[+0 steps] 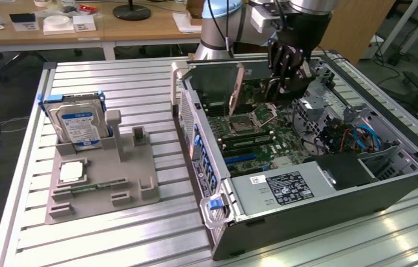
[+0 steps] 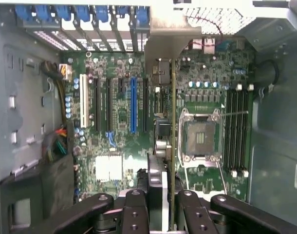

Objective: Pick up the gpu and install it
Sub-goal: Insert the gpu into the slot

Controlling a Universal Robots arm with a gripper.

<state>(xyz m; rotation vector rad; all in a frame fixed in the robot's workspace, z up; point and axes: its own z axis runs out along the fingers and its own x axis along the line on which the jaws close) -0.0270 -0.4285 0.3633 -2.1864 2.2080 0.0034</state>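
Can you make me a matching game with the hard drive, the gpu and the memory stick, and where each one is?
Things:
1. hard drive
2. gpu
3. memory stick

Places:
A. gripped by the hand over the motherboard
B. lying on the low base of the grey holder
C. standing upright in the grey holder

Pairs: 1-C, 2-A, 3-B

Black fingers [image 2: 135, 214], green motherboard [image 2: 121, 124]
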